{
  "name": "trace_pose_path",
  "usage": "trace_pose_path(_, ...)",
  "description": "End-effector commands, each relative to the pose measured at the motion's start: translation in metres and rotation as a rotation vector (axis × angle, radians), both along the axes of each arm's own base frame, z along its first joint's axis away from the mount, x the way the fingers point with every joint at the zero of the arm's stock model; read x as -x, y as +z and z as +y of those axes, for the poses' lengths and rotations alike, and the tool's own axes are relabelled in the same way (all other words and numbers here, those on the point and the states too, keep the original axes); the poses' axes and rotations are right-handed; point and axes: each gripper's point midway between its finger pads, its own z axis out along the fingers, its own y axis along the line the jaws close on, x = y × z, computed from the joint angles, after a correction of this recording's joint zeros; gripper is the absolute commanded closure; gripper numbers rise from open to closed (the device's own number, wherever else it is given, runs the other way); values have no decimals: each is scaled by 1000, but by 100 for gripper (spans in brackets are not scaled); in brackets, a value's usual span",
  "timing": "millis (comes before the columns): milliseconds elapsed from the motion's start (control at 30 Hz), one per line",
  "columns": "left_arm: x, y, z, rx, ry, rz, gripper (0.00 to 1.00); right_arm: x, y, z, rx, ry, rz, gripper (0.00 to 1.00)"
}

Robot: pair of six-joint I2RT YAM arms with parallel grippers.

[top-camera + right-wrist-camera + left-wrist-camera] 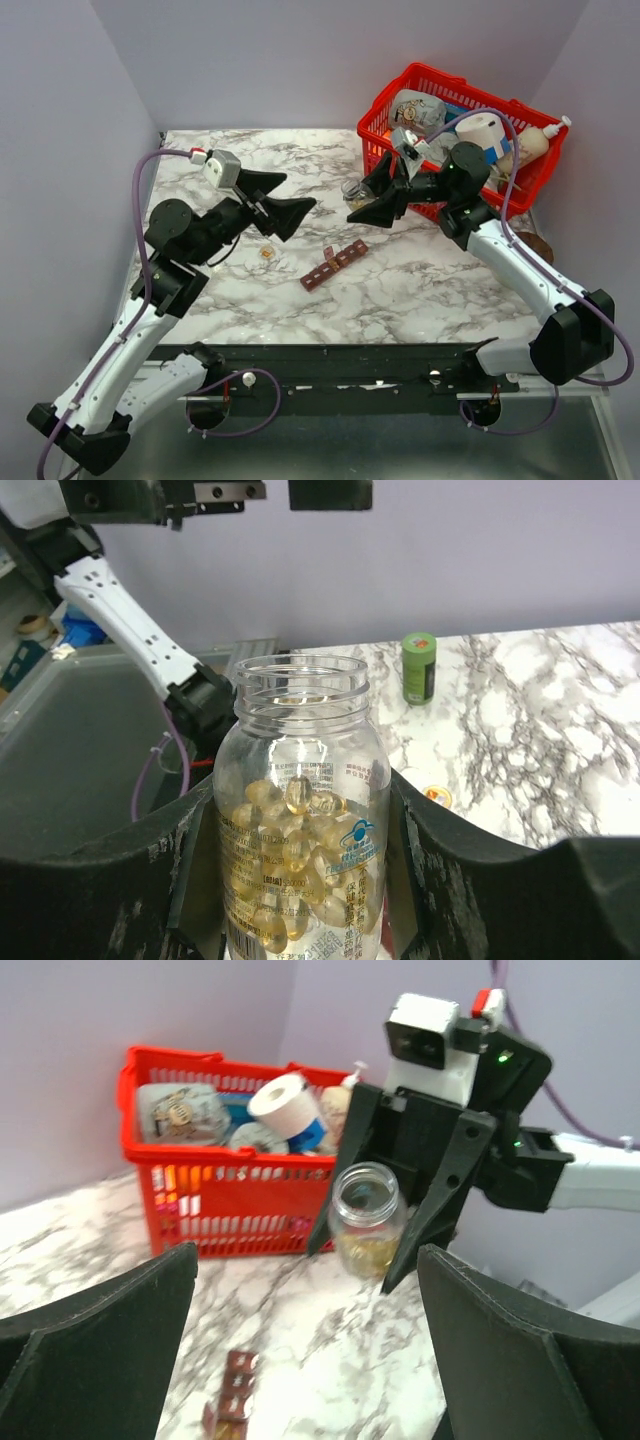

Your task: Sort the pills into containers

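Pills (266,254) on marbled table (420,300) — plain lilac walls (300,60)

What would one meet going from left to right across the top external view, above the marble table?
The left tool → dark red compartment strip → right tool shut on the open pill bottle → red basket.

A white marble table (420,290) with grey veins stands between pale lilac walls (300,60). At its far right corner sits a red mesh basket (230,1210) holding a white paper roll (480,128), a cream pump bottle (530,143) and a grey packet (418,108). A clear, lidless jar (355,190) is upright just in front of the basket. A small green cylinder (419,667) stands near the table's left edge.
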Motion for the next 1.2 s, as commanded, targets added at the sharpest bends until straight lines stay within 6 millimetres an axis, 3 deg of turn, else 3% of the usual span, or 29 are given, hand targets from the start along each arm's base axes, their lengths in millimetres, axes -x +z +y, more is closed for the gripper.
trace_pose_path(0,-26,-89,38,-201,168,228,1,-5,-13,-10,20,-36,-69,91)
trace_pose_path(33,-33,-107,47,-231,210,280,1,-5,-15,-12,25,-41,-76,91)
trace_pose_path(67,-46,-144,67,-280,292,393,1,-4,-17,-13,30,-44,-82,91)
trace_pose_path(133,-56,-180,82,-340,361,498,1,-3,-25,-15,44,-47,-92,91)
trace_pose_path(167,-60,-210,87,-392,380,586,1,-3,-28,-16,51,-50,-95,91)
trace_pose_path(267,-70,-258,98,-494,432,709,1,-3,-36,-17,66,-56,-93,91)
trace_pose_path(367,-79,-288,103,-574,452,770,4,-4,-43,-17,79,-58,-112,91)
trace_pose_path(433,-79,-295,98,-586,419,784,6,-4,-46,-18,85,-57,-117,91)
trace_pose_path(567,-77,-294,63,-500,255,769,16,-5,-53,-18,96,-54,-109,91)
trace_pose_path(667,-72,-318,52,-561,225,834,27,-6,-55,-17,98,-43,-102,91)
trace_pose_path(767,-67,-337,37,-579,163,877,31,-5,-57,-16,100,-37,-95,91)
trace_pose_path(933,-54,-335,1,-587,6,815,29,-5,-61,-17,104,-34,-85,91)
trace_pose_path(1033,-43,-338,-15,-657,-63,763,22,-5,-61,-17,104,-36,-83,91)
trace_pose_path(1167,-26,-356,-18,-801,-61,719,17,-5,-62,-18,104,-33,-77,91)
